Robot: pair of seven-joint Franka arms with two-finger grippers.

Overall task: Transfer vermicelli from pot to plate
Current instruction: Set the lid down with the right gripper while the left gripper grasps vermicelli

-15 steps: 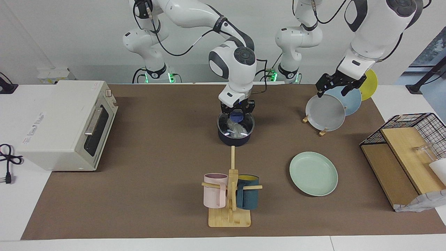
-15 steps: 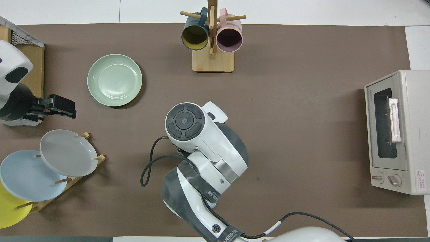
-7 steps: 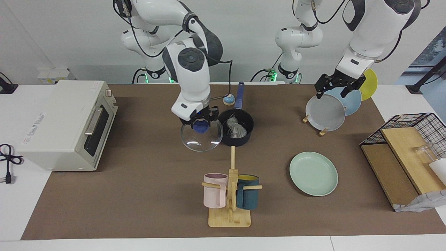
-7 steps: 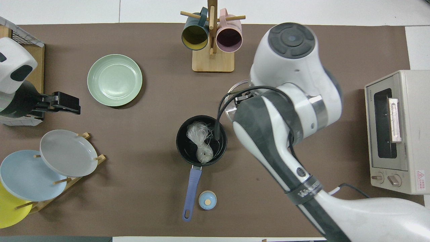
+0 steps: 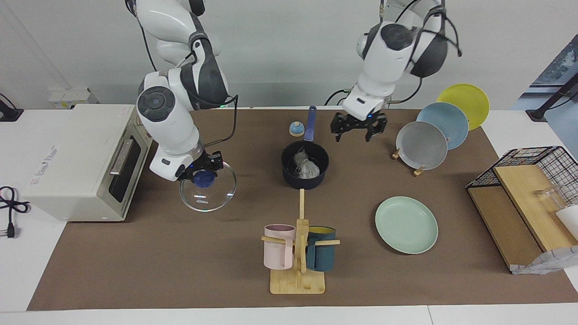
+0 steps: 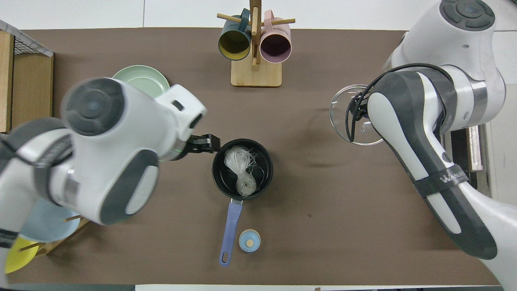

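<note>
In the pot (image 5: 305, 171), mid-table: vermicelli (image 5: 305, 166) sat uncovered, none moved | right gripper (image 5: 202, 174) clamped on the glass lid (image 5: 208, 186) knob near the toaster oven (image 5: 86, 159) | left gripper (image 5: 358, 127) hung spread wide by the pot | plate (image 5: 406, 224) bare, whole transfer left

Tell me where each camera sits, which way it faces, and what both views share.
Facing view: high across the table, looking at the robots; both arms are cut off at the top, the right gripper shut on the glass lid, the open left gripper in the air beside the pot.
Overhead view: above the robots' end, looking steeply down; both arms enter from below.
Shared: pot, vermicelli, green plate, mug rack, toaster oven.
</note>
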